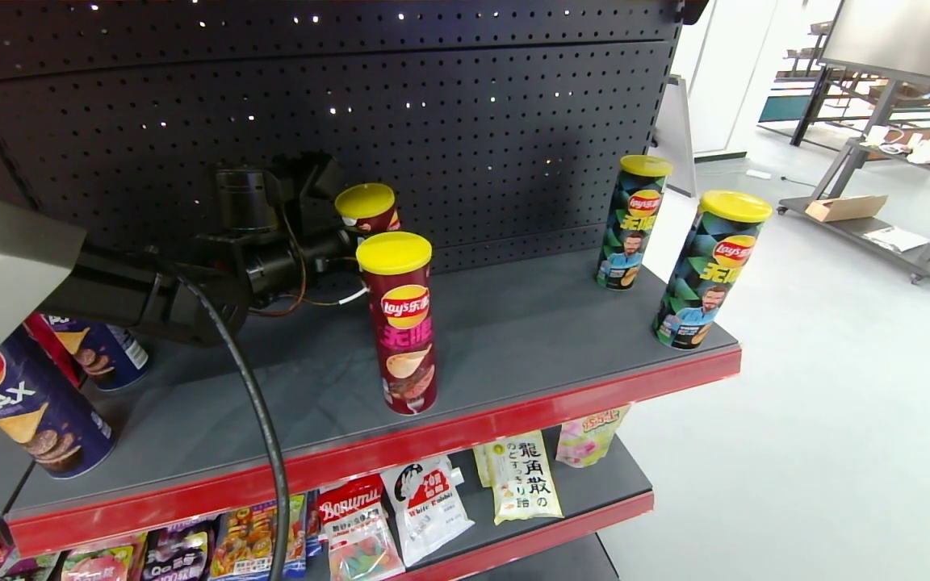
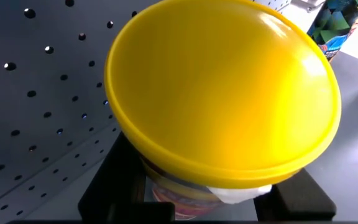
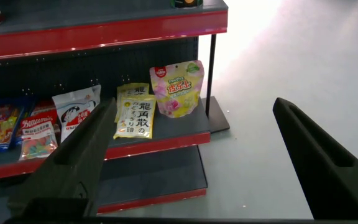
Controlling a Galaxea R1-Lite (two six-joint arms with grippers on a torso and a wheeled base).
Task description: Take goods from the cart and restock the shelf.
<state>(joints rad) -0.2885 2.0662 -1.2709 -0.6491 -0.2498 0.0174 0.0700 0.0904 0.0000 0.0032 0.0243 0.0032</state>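
Observation:
A maroon chip can [image 1: 368, 211] with a yellow lid leans at the back of the grey shelf [image 1: 529, 323], close to the pegboard. My left gripper [image 1: 334, 242] is shut on its side. From the left wrist its lid [image 2: 222, 93] is very near, between the dark fingers [image 2: 110, 186] of my left gripper [image 2: 207, 196]. A second maroon can [image 1: 405, 323] stands just in front, nearer the red shelf edge. My right gripper [image 3: 194, 106] hangs open and holds nothing, low down in front of the lower shelves.
Two green chip cans [image 1: 633, 222] [image 1: 711, 270] stand at the shelf's right end. Blue cans [image 1: 37, 403] [image 1: 102, 351] stand at the left. Snack bags [image 1: 433, 508] [image 3: 178, 87] fill the lower shelf. The black pegboard [image 1: 473, 121] backs the shelf; open floor lies to the right.

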